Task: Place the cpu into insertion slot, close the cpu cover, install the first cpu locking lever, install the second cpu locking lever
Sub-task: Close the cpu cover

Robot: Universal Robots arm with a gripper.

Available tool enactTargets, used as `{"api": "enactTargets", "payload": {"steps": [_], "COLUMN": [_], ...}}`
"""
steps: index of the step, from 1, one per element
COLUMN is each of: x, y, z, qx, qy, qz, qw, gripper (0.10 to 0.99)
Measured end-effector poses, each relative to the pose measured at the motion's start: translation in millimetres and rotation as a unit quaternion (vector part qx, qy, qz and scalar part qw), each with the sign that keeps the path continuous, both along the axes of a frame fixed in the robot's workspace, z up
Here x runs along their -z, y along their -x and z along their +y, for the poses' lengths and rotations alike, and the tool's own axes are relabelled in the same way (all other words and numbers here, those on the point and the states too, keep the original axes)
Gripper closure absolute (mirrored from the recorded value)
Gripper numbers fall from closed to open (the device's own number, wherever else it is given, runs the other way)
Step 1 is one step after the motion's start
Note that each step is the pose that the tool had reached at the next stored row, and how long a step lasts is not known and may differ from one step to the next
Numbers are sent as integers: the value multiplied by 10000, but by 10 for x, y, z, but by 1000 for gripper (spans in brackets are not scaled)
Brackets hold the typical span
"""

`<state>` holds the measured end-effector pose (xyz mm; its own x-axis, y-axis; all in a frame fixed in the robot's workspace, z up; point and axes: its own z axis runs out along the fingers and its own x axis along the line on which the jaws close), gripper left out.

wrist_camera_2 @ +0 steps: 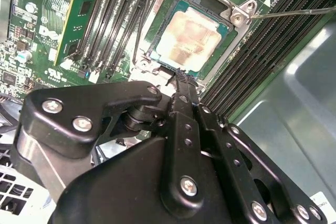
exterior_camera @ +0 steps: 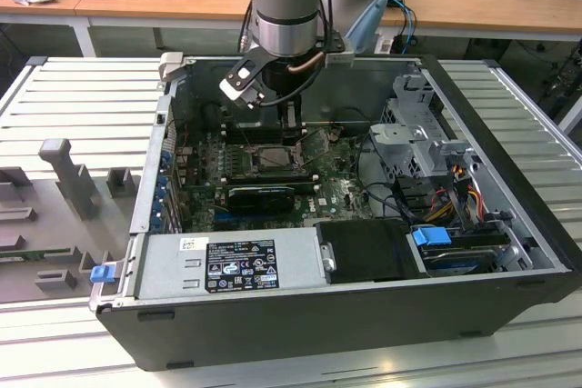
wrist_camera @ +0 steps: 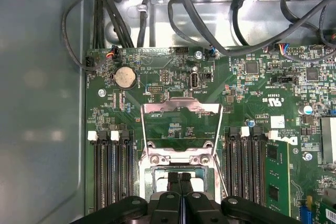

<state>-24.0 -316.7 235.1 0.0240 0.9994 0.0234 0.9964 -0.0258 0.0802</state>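
Fingers (wrist_camera: 173,183) of the gripper (wrist_camera: 179,178) were pressed together with only a hairline seam between them, and nothing showed clamped in that seam. In the second wrist view the closed tip of the gripper (wrist_camera_2: 181,77) hung right at the near edge of the cpu (wrist_camera_2: 189,38); whether it actually touched the chip could not be told.

The cpu lay flat inside the insertion slot (wrist_camera_2: 207,4), its pale beige face up and square to the dark socket frame around it. The cpu cover (wrist_camera: 181,108) was swung open on its hinge, away from the socket, with green circuit board (wrist_camera: 157,82) visible through its cut-out window. A thin locking lever (wrist_camera_2: 294,12) stuck out from the socket corner, unlatched, crossing above the black memory slots (wrist_camera_2: 262,51). More memory slots (wrist_camera_2: 121,14) ran along the other side of the socket, with a green memory module (wrist_camera_2: 71,14) seated just beyond them.

In the exterior view the arm (exterior_camera: 286,6) reached straight down into the open computer case (exterior_camera: 300,315), and the gripper (exterior_camera: 291,134) sat low over the board beside the socket
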Motion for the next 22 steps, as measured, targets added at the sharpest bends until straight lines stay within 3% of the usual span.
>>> {"api": "enactTargets", "payload": {"steps": [6,12,22], "x": [-4,-83,-98], "y": [-2,-2,-8], "z": [0,4,4], "qx": [0,0,0], "qy": [1,0,0], "qz": [1,0,0], "qw": [10000,10000,10000], "gripper": [980,980,980]}}
